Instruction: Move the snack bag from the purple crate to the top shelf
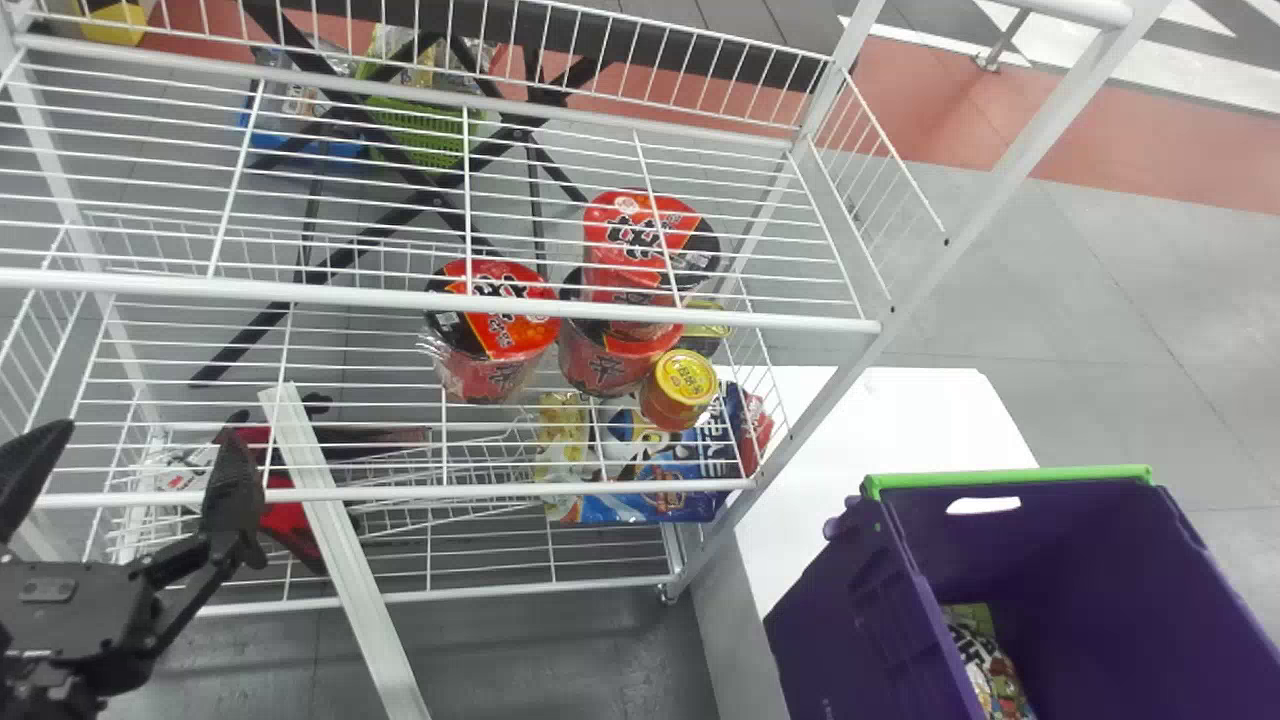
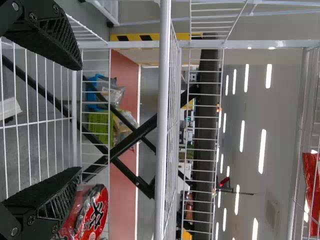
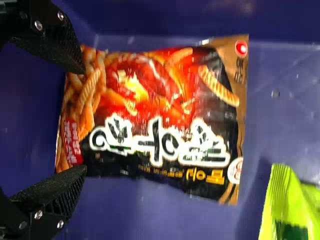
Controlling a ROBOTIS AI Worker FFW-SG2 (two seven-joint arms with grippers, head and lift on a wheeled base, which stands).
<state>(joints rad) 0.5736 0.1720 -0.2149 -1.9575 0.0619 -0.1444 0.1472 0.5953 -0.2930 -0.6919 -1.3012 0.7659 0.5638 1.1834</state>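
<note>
Purple crate floor [image 3: 285, 125] beneath — right hand [image 3: 84, 120] wide open, seemingly over the snack bag [image 3: 160, 110].

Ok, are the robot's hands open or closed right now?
Left gripper: open, empty, by the white shelves.
Right gripper: open, at the snack bag's end.

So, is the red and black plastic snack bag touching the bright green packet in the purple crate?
Apart: in the right wrist view, bare crate floor shows between the snack bag and the green packet.
</note>
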